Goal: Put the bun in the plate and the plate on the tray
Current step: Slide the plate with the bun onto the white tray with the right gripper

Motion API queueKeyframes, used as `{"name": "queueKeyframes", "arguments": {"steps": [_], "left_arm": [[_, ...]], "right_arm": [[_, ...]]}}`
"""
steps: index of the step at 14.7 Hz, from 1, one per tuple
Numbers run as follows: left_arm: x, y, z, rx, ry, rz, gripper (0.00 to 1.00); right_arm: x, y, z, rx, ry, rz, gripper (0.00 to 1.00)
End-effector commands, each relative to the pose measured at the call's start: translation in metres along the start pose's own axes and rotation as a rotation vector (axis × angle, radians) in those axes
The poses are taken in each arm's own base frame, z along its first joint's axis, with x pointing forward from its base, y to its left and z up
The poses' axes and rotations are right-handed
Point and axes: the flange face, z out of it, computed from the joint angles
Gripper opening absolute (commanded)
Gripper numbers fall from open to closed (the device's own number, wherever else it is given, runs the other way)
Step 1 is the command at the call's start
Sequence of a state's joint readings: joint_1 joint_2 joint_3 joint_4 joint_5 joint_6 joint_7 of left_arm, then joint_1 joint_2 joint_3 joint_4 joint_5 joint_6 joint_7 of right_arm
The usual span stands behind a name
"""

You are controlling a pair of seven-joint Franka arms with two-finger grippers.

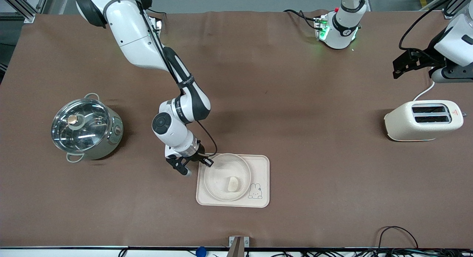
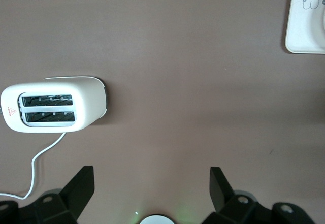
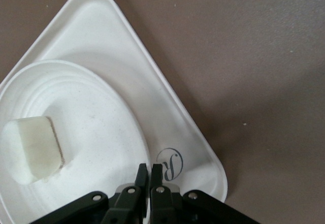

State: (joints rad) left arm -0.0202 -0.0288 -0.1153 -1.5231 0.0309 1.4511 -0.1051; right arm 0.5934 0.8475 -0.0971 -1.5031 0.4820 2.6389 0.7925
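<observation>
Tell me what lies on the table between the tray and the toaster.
Nothing: the front view shows only bare brown table between the tray and the toaster; the left wrist view shows the same.

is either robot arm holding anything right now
Yes. The right tool is shut on the plate's rim; the left tool is open over bare table.

Pot (image 1: 87, 128), toaster (image 1: 424, 120) well apart

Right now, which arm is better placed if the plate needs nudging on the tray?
Right, probably. The right hand sits shut at the tray edge on the rim of the plate holding the bun. The left hand waits, open, over bare table near the toaster.
</observation>
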Motion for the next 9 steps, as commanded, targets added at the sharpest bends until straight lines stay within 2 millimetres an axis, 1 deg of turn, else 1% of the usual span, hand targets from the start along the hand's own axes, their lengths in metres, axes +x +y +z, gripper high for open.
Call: {"name": "queueKeyframes", "arguments": {"steps": [1,3,4,5,7,9], "left_arm": [[-0.0006,-0.0015,-0.0008,-0.01,0.01,-0.011,1.0],[-0.0013,-0.0016,-0.0014,-0.01,0.01,-0.013,1.0],[-0.0013,-0.0018,-0.0014,-0.009,0.01,-0.013,1.0],[-0.0013,-0.0018,-0.0014,-0.009,0.01,-0.013,1.0],[-0.0018,-0.002,-0.0022,-0.007,0.012,-0.013,1.0],[-0.0018,-0.0022,-0.0029,-0.006,0.013,-0.013,1.0]], "right_arm": [[0.0006,-0.008,0.0019,0.021,-0.006,0.01,0.0],[-0.001,-0.0098,0.0025,0.025,-0.004,0.017,0.02],[-0.002,-0.0102,0.0027,0.025,-0.005,0.015,0.13],[-0.0011,-0.0092,0.0035,0.023,-0.005,0.017,0.31],[-0.0009,-0.0108,0.0007,0.028,-0.006,0.019,0.47],[0.0023,-0.0114,-0.0062,0.028,-0.012,0.023,0.49]]}}
